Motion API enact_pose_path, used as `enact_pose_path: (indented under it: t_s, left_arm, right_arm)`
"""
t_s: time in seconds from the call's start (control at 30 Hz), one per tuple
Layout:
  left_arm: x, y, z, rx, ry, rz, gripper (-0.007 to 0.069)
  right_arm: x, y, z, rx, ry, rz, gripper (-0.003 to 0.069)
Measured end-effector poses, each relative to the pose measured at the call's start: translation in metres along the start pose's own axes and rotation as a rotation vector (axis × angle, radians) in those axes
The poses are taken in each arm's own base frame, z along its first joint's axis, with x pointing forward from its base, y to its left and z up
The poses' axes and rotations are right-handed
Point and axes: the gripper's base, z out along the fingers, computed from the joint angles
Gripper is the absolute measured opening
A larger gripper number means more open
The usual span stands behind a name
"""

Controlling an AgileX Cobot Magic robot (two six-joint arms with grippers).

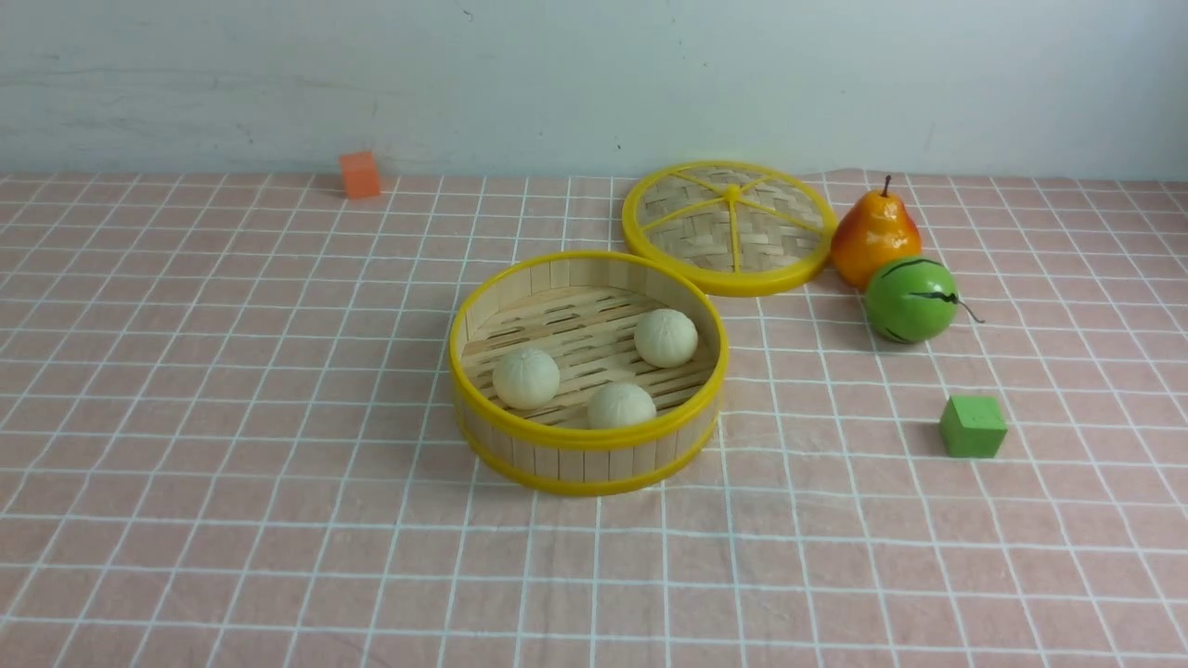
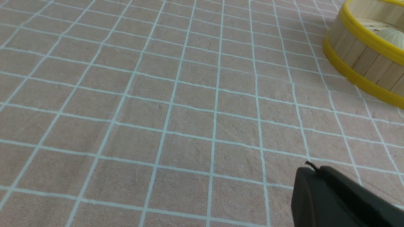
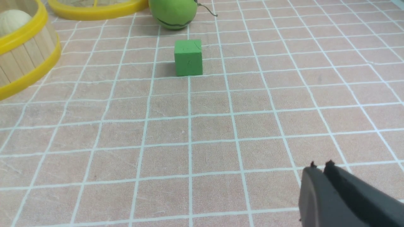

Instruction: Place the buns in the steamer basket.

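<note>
Three buns (image 1: pixel 594 375) sit inside the steamer basket (image 1: pixel 587 443), mid-cloth | left gripper (image 2: pixel 312 171) pressed together, empty, basket well apart from it | right gripper (image 3: pixel 323 170) jaws all but touching, empty, nearer the green cube (image 3: pixel 188 57), basket off beyond

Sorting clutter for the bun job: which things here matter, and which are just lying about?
Job: three buns, all inside the steamer basket.
Lying about: lid, pear, green striped ball, green cube, orange cube.
</note>
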Motion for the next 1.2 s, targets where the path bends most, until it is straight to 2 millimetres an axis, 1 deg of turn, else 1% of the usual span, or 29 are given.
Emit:
enact_pose_path:
  t_s: [1.2]
  left_arm:
    - [0.0000, 0.0000, 0.0000, 0.000, 0.000, 0.000, -0.0003]
  right_arm:
    - [0.0000, 0.0000, 0.0000, 0.000, 0.000, 0.000, 0.0071]
